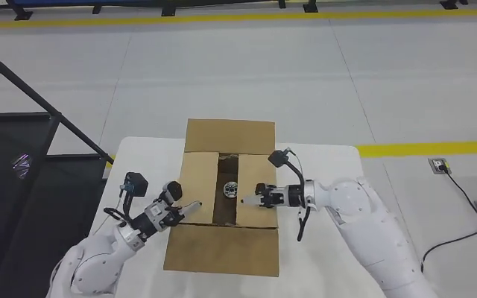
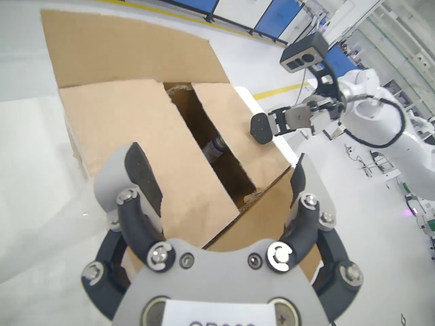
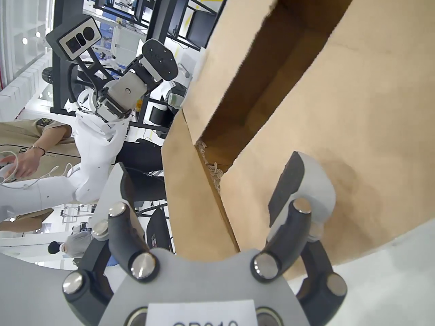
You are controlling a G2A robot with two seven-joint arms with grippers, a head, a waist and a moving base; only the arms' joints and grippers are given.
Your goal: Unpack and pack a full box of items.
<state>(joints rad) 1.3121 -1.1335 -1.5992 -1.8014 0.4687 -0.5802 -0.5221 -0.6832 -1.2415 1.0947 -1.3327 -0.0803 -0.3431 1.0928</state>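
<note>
You are at the closing stage of packing, as I judge it: the box [image 1: 223,249] is only half closed. It sits on the middle of the table [image 1: 328,160], and its far flap [image 1: 229,135] is folded flat out over the table's far edge. The left flap [image 1: 200,186] and right flap [image 1: 257,179] lie nearly level over the opening, leaving a narrow slot between them. Through that slot you can see a small round item [image 1: 231,189] low inside the box. What else is packed there is hidden.

Your left gripper [image 1: 192,208] hovers over the left flap near the box's near-left corner, fingers spread wide and holding nothing. Your right gripper [image 1: 250,200] is over the right flap close to the slot, also spread and empty.

The next move probably calls for leaving the left and right flaps closed and folding the near and far flaps in.

The cardboard is plain brown, with ragged, torn fibres at the flap corners, so expect it to bend rather than hinge cleanly.
</note>
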